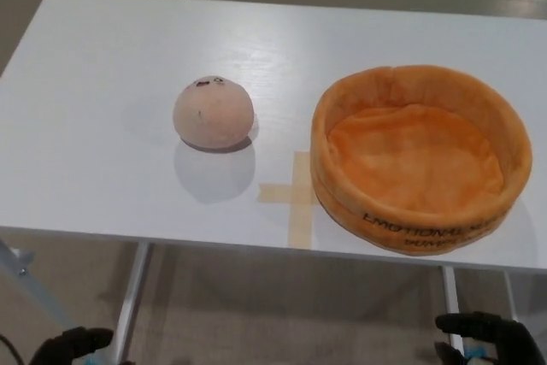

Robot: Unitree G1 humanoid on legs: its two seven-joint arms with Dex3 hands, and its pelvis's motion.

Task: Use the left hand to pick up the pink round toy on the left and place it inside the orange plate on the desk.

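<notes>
Desk [102, 126] fills most of your view: a smooth, glossy white top on thin metal legs, its far right corner cut off. On its right side sits the orange plate [338, 108], a soft plush round with a thick raised rim and dark lettering too blurred to read. Left of it, apart, rests the pink round toy [214, 112], a fuzzy ball with small dark marks. Between them lies a tape cross [295, 194]. Your left hand [73, 346] and right hand [489, 336] show only partly below the desk's edge; you cannot tell their finger spread.
</notes>
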